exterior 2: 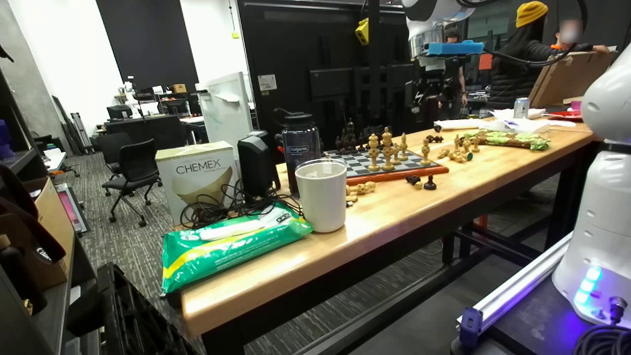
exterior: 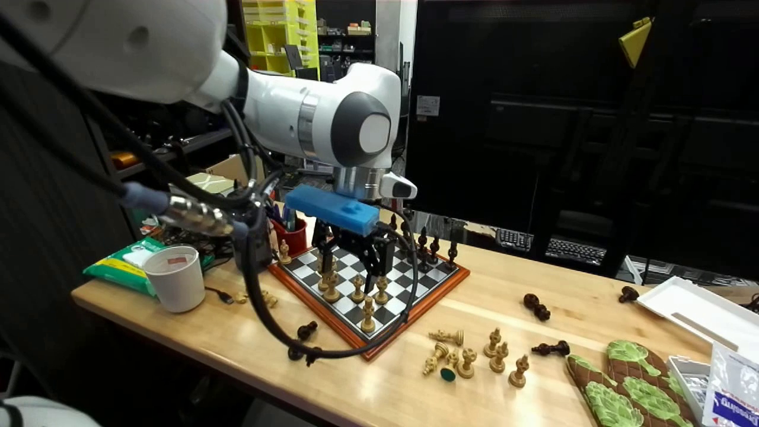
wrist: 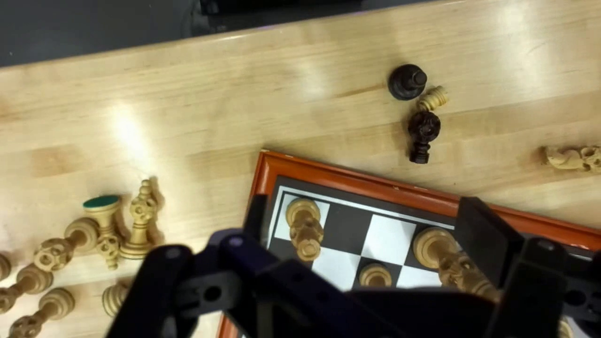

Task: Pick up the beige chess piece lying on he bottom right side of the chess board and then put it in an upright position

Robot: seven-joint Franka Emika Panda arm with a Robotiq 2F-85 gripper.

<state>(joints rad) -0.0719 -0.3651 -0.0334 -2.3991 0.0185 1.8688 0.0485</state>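
The chess board [exterior: 439,298] lies on the table and shows in both exterior views [exterior 2: 394,176]; the wrist view [wrist: 347,177] shows its near corner. Several beige pieces lie on the table beyond that corner: one sideways [exterior: 449,337], one tilted toward the edge [exterior: 436,357], one with a green base [exterior: 452,359]. The wrist view shows a lying piece [wrist: 140,230] and the green-based one [wrist: 105,220]. I cannot tell which is meant. My gripper [exterior: 347,281] is open and empty above the board, its fingers [wrist: 373,225] wide apart over upright beige pieces. It hangs high [exterior 2: 428,101].
Upright beige pieces [exterior: 499,357] stand close to the lying ones. Dark pieces [exterior: 306,330] lie near the table's front edge. An oven mitt [exterior: 628,385], white tray [exterior: 694,314], cup [exterior: 176,281] and green packet [exterior: 121,267] are on the table. A cable loops before the board.
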